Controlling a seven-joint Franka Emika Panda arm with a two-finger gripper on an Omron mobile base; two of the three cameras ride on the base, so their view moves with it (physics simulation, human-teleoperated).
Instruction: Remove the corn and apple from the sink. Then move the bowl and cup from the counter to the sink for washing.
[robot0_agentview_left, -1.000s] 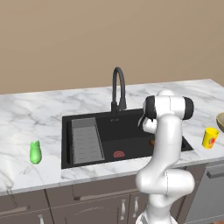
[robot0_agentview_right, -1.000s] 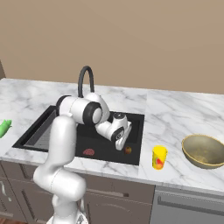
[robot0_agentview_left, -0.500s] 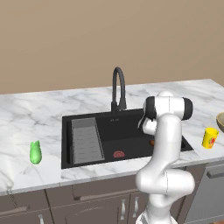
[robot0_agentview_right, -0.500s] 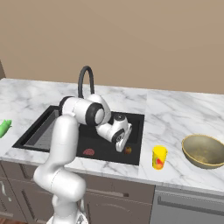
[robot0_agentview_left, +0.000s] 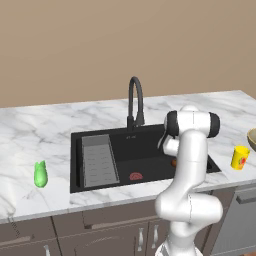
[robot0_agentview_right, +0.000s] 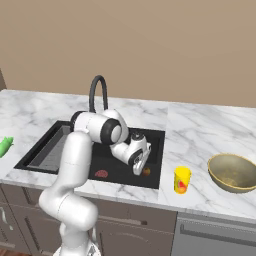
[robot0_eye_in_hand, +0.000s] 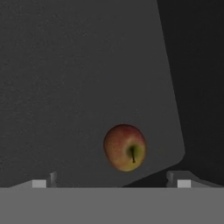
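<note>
The apple (robot0_eye_in_hand: 125, 147), red and yellow-green, lies on the black floor of the sink (robot0_agentview_left: 148, 150) near its right front corner. My gripper (robot0_eye_in_hand: 111, 183) hangs just above it, open, the apple between and ahead of the two fingertips (robot0_eye_in_hand: 178, 181). From the right base view the gripper (robot0_agentview_right: 139, 168) points down into the sink (robot0_agentview_right: 156, 145) beside the apple (robot0_agentview_right: 146, 171). The green corn (robot0_agentview_left: 40, 174) lies on the counter (robot0_agentview_left: 45, 135) left of the sink, and shows as the corn (robot0_agentview_right: 4, 145) at the left edge. The yellow cup (robot0_agentview_right: 182, 180) and tan bowl (robot0_agentview_right: 232, 172) stand on the counter right of the sink.
A flat reddish item (robot0_agentview_left: 136, 176) lies on the basin floor near the front wall. The ribbed drain rack (robot0_agentview_left: 98, 160) fills the sink's left part. The black arched faucet (robot0_agentview_left: 135, 100) rises behind the basin. The cup (robot0_agentview_left: 240, 157) stands close to the sink's right rim.
The hand has sunk a little lower into the basin over the apple. The jaws stay open and nothing else has moved.
</note>
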